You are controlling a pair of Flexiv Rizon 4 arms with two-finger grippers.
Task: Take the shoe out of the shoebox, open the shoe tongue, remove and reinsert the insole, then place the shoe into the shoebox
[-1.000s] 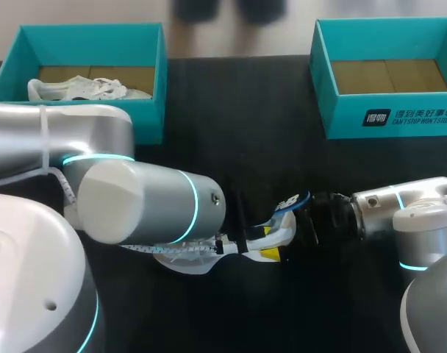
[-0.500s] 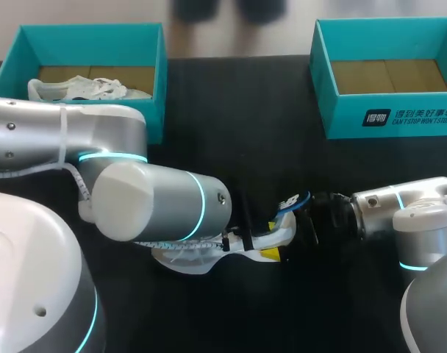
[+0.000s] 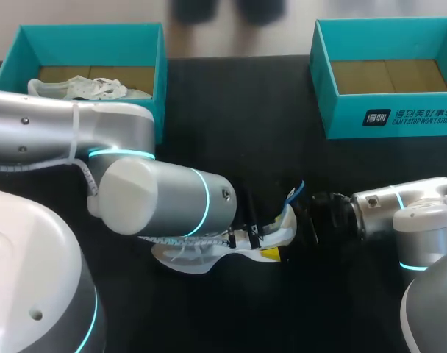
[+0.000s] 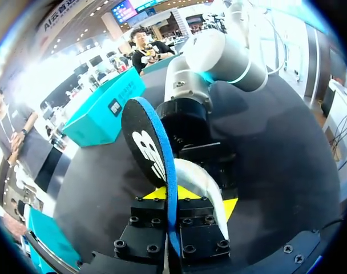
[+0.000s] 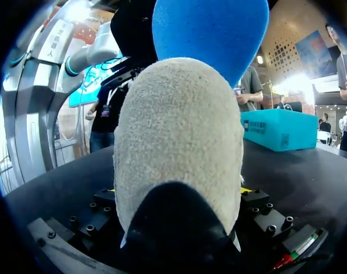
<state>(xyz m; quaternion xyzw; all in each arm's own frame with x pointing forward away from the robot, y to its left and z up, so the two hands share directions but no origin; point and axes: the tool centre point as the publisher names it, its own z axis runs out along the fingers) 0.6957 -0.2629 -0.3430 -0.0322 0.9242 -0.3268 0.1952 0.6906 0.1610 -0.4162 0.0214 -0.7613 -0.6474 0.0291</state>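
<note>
Blue foam is now standing taller at the lower middle of the head view. The insole (image 3: 295, 193) is rising from the heel of the shoe (image 3: 198, 259) more steeply than a second ago, when it was curling low over the collar. The left arm's bulky elbow is also sitting nearer the frame's centre than before.

In the left wrist view the left gripper (image 4: 188, 200) is pinching the insole on edge between its fingers. In the right wrist view the right gripper (image 5: 176, 191) is clamping the suede heel from both sides, with the insole showing above it. I judge that the insole step is under way and that the foam is coming free rather than seating. The frames alone are not settling this.

The shoe is lying on its sole on the black table (image 3: 231, 110), well apart from both boxes. The empty right shoebox (image 3: 389, 121) is waiting at the upper right. The left shoebox (image 3: 91, 33), at the upper left, is holding a second shoe (image 3: 76, 88). A broad dark strip is lying open between the grippers and the boxes. The lower edge of the frame, crowded by the arms only at its corners, is leaving ample room for drawing the insole that way.
</note>
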